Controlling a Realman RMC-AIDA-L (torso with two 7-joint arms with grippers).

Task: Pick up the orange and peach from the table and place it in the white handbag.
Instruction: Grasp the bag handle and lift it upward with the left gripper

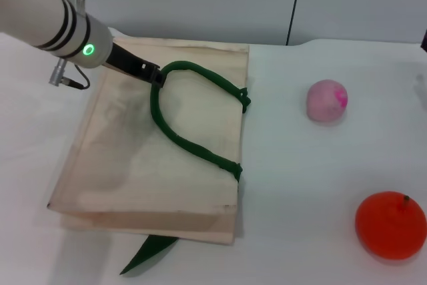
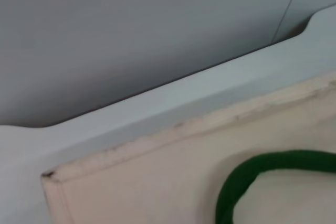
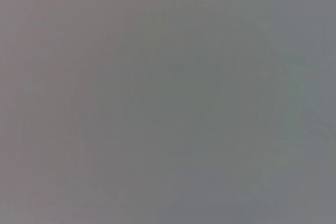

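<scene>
The white handbag (image 1: 133, 165) is seen lying flat on the left half of the white table (image 1: 300, 185), its dark green handle (image 1: 193, 108) looped across the upper face of the fabric. The left gripper (image 1: 155, 75) is reached in from the far left and is positioned at the far end of that handle loop, where its dark fingers are closing on the green cord and the handle is not yet gripped. In the left wrist view, a far corner of the bag (image 2: 131, 182) and a curve of the green handle (image 2: 247, 177) are shown against the table edge. The peach (image 1: 326, 100) is placed on the table to the right of the bag, well apart from it. The orange (image 1: 390, 225) is set nearer and farther right, close to the right edge of the head view, apart from the peach. The right gripper is not shown in any view.
</scene>
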